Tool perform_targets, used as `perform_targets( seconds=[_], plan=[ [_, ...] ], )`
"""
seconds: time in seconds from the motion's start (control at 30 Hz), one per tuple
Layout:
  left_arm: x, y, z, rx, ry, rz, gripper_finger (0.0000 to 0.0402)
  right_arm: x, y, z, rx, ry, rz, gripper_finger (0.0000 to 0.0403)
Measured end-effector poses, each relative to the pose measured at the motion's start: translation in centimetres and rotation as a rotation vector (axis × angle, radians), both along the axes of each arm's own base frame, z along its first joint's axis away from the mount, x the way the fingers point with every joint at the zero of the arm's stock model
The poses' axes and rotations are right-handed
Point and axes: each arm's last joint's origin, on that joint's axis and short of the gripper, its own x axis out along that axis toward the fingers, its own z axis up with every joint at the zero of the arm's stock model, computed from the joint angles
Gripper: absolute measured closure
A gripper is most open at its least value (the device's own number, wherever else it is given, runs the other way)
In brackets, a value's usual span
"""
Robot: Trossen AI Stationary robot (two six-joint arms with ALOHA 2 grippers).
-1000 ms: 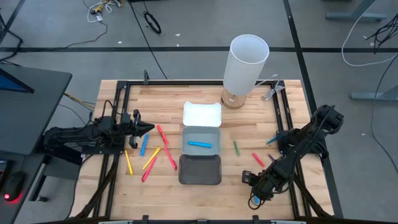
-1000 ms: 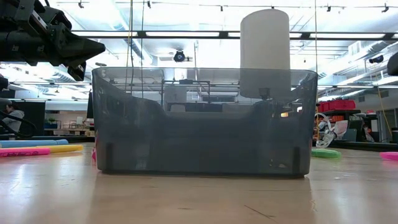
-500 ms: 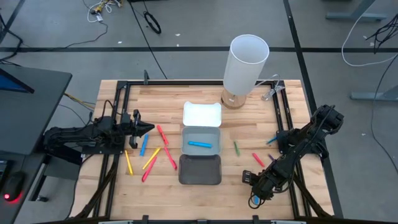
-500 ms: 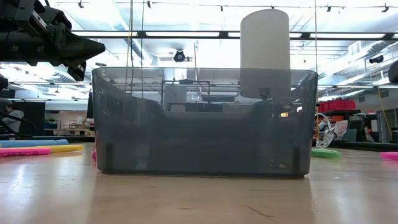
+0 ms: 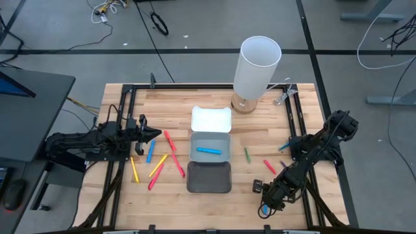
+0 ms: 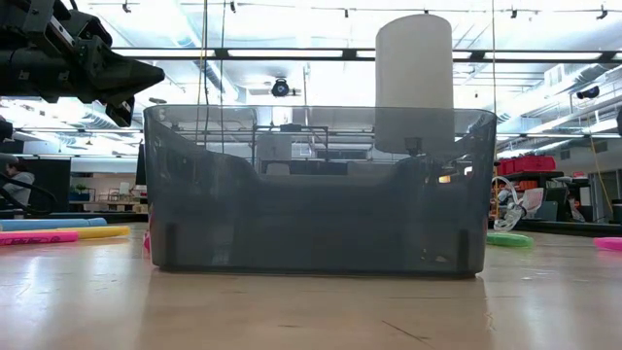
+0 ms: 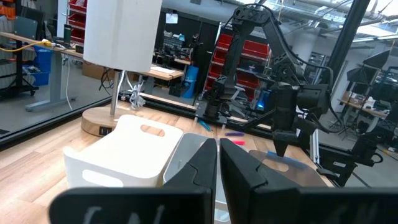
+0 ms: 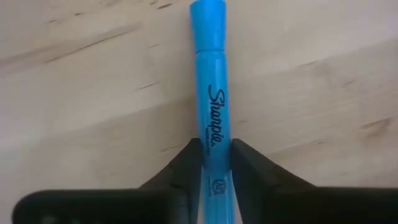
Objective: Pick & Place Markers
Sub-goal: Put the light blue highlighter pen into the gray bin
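Coloured markers (image 5: 158,164) flat on wood (one blue marker (image 5: 210,150) in tray)

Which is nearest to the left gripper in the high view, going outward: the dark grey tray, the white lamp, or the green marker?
From the left gripper:
1. Dark grey tray, at the table's front middle.
2. Green marker, right of the trays.
3. White lamp, at the back edge.

Light blue marker (image 8: 211,99) with black lettering, on pale wood-grain table (image 8: 74,93). Stacked in a row: white tray (image 5: 211,119), light grey tray (image 5: 210,142) holding a blue marker (image 5: 209,150), dark grey tray (image 5: 208,177). Loose markers: red (image 5: 169,139), blue (image 5: 150,152), yellow (image 5: 134,169), orange (image 5: 158,166), green (image 5: 247,154); one far marker (image 5: 285,147) appears purple. White cylinder (image 5: 257,66).
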Motion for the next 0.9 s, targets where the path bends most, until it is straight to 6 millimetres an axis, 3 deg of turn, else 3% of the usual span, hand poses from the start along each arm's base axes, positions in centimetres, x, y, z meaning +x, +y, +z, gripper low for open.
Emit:
perform_targets(
  seconds=[0.23, 0.63, 0.9],
  plan=[
    [0.0, 0.0, 0.0, 0.0, -0.001, 0.0, 0.0378, 0.2, 0.3, 0.4, 0.001, 0.004, -0.018, 0.0341],
    [0.0, 0.0, 0.0, 0.0, 0.0, 0.0, 0.0378, 1.2, 0.8, 2.3, 0.045, 0.019, -0.227, 0.0352],
    [0.0, 0.0, 0.0, 0.0, 0.0, 0.0, 0.0378, 1.1, 0.7, 2.3, 0.038, 0.04, -0.275, 0.0355]
  ],
)
